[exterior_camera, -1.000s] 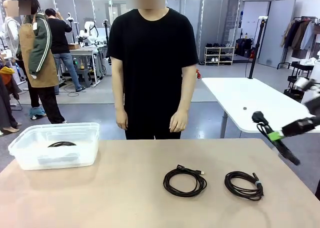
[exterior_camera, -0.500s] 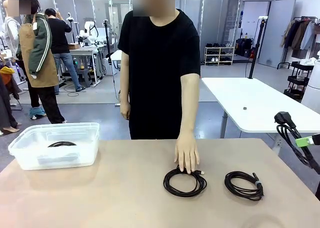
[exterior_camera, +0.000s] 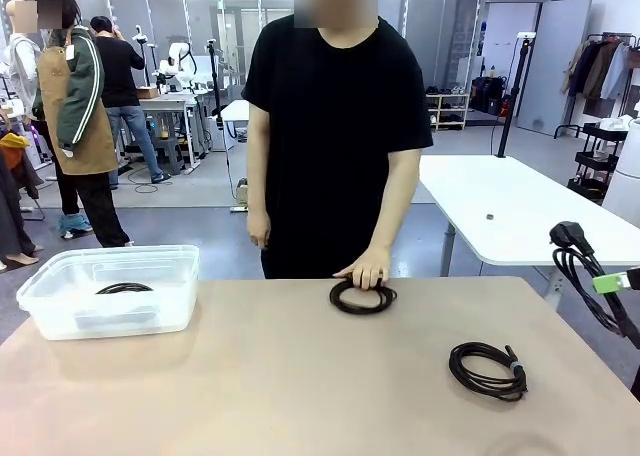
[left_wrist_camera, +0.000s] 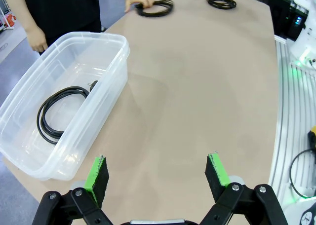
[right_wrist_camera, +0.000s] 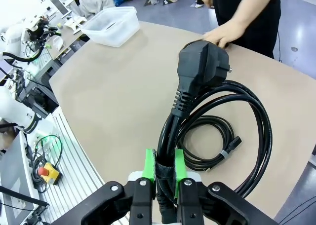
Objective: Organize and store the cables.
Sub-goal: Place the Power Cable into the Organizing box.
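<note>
Clamped narrow, the right gripper's (right_wrist_camera: 164, 178) jaws pinch the gathered strands of a thick black power cord (right_wrist_camera: 261, 129) just below its plug (right_wrist_camera: 202, 62), out past the table's (exterior_camera: 250, 376) right edge. The left gripper (left_wrist_camera: 158, 168) hovers with jaws spread wide and empty beside the clear plastic bin (left_wrist_camera: 111, 82), where one thin coiled cable (left_wrist_camera: 64, 92) lies stored. Two more coils are on the tabletop: one at the far edge under the person's hand (exterior_camera: 365, 273), the other (exterior_camera: 458, 368) nearer the robot's right side. The main risk is probably the cord itself. Its loops are strapped together at the pinch but hang free beyond it, so a swing toward the bin could let them sag, catch the table edge or drag the nearer coil along. The heavy plug stands above the pads and might lever the bundle out of so small a grip. The route to the bin, well apart on the left, also passes near the person's hand, and a light bin could skid if the cord lands on its rim.
</note>
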`<action>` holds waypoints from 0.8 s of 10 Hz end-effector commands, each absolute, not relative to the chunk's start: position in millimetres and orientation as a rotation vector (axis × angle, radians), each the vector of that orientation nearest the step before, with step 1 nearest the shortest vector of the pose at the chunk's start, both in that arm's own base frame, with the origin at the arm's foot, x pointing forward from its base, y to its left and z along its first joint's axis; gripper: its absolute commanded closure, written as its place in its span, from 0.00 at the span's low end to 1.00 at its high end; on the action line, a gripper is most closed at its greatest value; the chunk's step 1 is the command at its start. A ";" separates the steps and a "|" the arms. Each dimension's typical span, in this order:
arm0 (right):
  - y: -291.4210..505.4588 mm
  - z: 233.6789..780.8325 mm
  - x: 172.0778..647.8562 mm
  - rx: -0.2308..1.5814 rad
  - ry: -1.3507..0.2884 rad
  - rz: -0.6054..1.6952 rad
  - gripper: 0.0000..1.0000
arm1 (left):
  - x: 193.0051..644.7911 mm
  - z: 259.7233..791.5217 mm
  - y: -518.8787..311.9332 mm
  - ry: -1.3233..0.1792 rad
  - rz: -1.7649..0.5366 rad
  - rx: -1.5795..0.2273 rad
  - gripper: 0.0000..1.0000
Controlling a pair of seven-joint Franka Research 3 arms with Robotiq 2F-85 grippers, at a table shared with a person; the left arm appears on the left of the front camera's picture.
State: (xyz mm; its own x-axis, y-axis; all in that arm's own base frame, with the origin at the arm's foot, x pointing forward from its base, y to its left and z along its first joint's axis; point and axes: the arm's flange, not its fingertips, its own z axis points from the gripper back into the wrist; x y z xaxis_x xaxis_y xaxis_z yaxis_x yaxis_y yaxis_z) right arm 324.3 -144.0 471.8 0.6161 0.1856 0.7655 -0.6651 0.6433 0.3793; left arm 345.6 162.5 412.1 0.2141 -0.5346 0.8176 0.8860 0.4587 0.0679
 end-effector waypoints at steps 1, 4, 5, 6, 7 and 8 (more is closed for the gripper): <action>-139.0 472.1 325.9 0.725 -0.775 0.554 0.95 | 346.4 412.3 162.5 -0.919 -1.034 -0.476 0.00; -107.9 483.1 340.8 0.707 -0.719 0.606 0.95 | 346.4 412.3 162.5 -0.919 -1.034 -0.476 0.00; -88.1 493.6 347.2 0.691 -0.702 0.652 0.95 | 346.4 412.3 162.5 -0.919 -1.034 -0.476 0.00; -61.4 506.3 352.0 0.660 -0.690 0.711 0.95 | 346.4 412.3 162.5 -0.919 -1.034 -0.476 0.00; -24.0 521.1 358.0 0.623 -0.677 0.799 0.95 | 346.4 412.3 162.5 -0.919 -1.034 -0.476 0.00; 12.8 532.5 367.1 0.594 -0.661 0.863 0.95 | 346.4 412.3 162.5 -0.919 -1.034 -0.476 0.00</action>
